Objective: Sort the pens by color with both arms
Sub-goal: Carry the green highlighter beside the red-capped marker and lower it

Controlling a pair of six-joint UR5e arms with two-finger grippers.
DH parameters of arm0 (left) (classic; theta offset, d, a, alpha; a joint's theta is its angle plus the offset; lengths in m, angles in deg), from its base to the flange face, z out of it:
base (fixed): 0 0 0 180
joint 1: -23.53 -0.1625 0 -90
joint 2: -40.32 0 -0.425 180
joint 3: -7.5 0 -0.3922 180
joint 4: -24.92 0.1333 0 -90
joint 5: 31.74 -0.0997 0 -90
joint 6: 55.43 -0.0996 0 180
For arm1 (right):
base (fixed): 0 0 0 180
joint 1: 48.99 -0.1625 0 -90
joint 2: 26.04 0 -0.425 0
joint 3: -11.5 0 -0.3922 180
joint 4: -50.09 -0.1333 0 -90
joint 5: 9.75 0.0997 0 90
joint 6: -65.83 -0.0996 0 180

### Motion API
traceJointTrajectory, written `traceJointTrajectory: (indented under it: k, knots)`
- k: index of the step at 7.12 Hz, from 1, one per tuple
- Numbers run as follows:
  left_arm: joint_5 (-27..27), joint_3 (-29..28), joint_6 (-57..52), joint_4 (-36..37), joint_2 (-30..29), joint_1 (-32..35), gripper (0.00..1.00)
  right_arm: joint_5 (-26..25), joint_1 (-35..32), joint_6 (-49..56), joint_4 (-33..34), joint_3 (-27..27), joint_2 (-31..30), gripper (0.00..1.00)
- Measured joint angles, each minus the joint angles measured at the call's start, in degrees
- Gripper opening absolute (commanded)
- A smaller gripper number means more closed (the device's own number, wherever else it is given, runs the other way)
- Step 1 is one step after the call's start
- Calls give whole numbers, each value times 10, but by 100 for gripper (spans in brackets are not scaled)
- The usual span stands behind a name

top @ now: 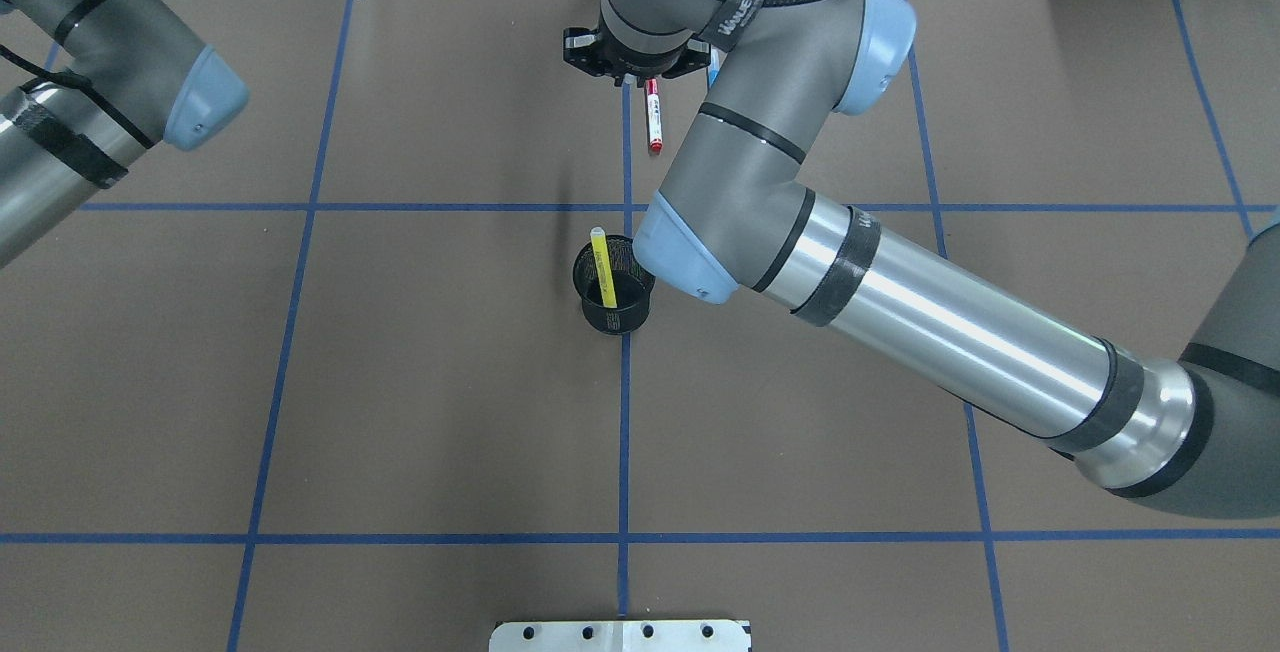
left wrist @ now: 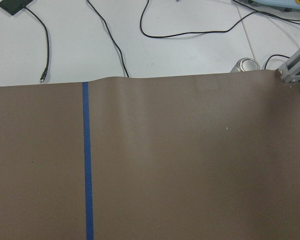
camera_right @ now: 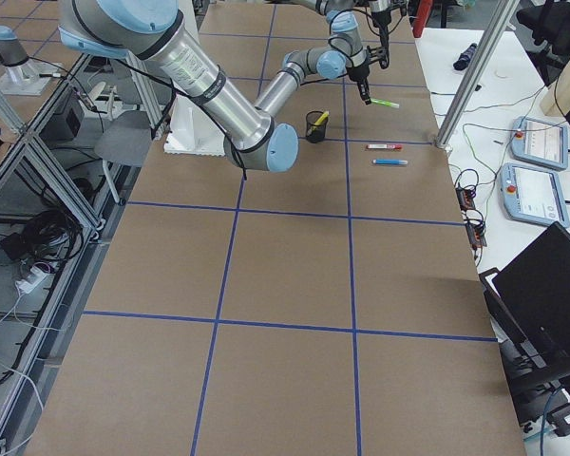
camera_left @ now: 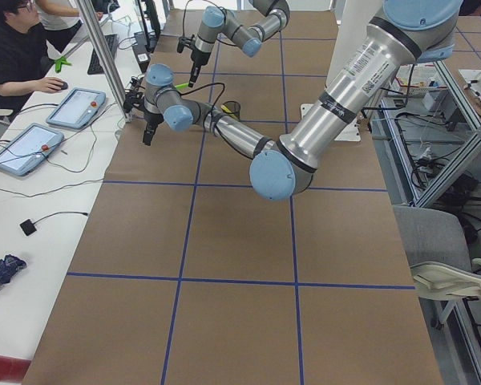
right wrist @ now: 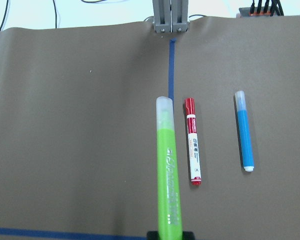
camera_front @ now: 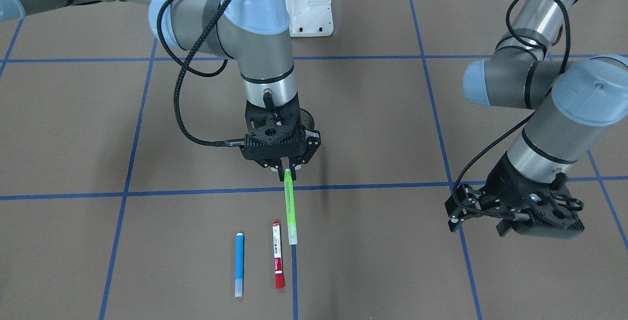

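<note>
Lifting cleanly is what we judge matters now. Our right arm [camera_front: 260, 60], centre of the front view, has the right gripper [camera_front: 288, 169] pinching the green pen [camera_front: 290, 207] by one end. The left gripper [camera_front: 515, 217] sits lower right, and it is spread wide. The cup [top: 612, 310], mid overhead view, holds the yellow pen [top: 603, 267]. We would raise the held pen clear of the red pen [camera_front: 277, 255] and blue pen [camera_front: 239, 264], lying below centre, before swinging.

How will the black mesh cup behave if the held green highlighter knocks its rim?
The black mesh cup looks see-through and thin-walled, so it is probably light and easy to slide. The yellow pen leans against its rim and sticks out above it, so a knock may tip it.
</note>
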Motion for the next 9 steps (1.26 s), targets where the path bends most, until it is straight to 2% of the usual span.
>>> traceJointTrajectory:
  k: [1,4,9]
  knots:
    - [0,-1,0,-1,0,0,100,-33,9,2,-33,-47,15,0]
    - [-1,-5,0,-3,0,-1,100,-85,29,8,-153,-172,31,0]
    - [-2,-6,3,-6,1,-8,100,-122,57,11,-210,-269,47,0]
